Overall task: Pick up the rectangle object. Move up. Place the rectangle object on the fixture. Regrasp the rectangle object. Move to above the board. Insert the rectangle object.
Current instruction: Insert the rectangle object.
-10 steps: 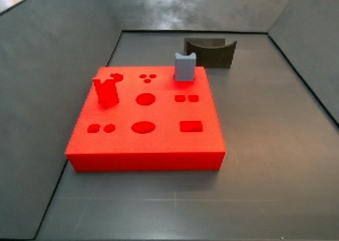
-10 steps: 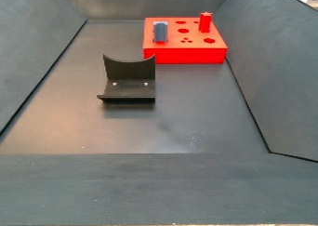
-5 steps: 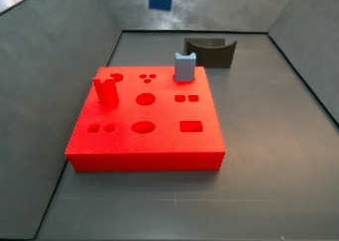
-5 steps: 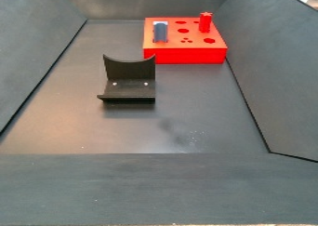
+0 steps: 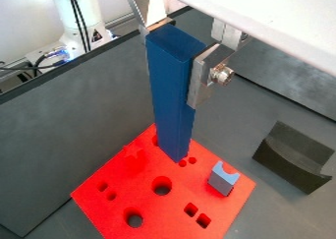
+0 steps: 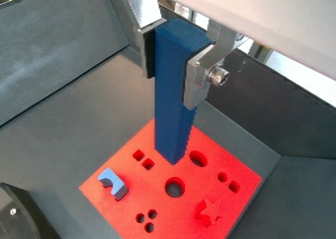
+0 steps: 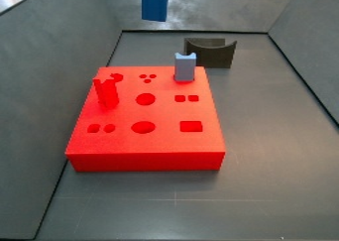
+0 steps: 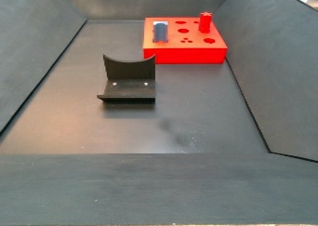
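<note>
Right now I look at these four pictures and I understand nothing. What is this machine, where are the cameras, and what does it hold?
It is a robot arm with a two-finger gripper. Two cameras sit on its wrist and look down; two stand beside the table. The gripper, high above the board, is shut on the rectangle object, a long blue bar hanging upright. The red board has shaped holes and carries a grey-blue peg. The dark fixture stands apart on the floor, empty.
</note>
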Available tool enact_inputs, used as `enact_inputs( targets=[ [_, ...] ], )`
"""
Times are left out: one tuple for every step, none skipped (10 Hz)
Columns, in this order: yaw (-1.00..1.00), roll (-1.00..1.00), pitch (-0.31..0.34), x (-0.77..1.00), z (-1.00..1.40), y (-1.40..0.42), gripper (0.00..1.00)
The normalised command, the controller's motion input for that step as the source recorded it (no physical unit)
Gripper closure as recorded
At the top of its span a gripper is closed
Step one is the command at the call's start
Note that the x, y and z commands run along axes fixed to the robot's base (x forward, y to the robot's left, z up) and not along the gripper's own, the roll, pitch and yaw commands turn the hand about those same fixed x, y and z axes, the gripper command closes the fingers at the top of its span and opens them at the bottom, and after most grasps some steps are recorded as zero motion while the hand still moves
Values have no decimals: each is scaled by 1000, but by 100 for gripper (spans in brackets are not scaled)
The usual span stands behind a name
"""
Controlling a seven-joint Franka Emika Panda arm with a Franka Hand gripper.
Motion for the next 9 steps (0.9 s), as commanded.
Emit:
enact_inputs(
  targets=[
    [0, 0, -16, -51, -111, -9, 100],
    [0, 0, -36, -94, -169, -43, 100],
    [0, -9, -89, -166, -249, -134, 100],
    [69, -70, -143, -120, -291, -197, 100],
    [197, -113, -160, -103, -323, -183, 100],
    [297, -144, -179, -146, -360, -183, 100],
    [346, -169, -180, -109, -400, -174, 100],
    [223, -110, -151, 0, -397, -163, 100],
    [23, -49, -99, 0, -343, -106, 100]
  ],
)
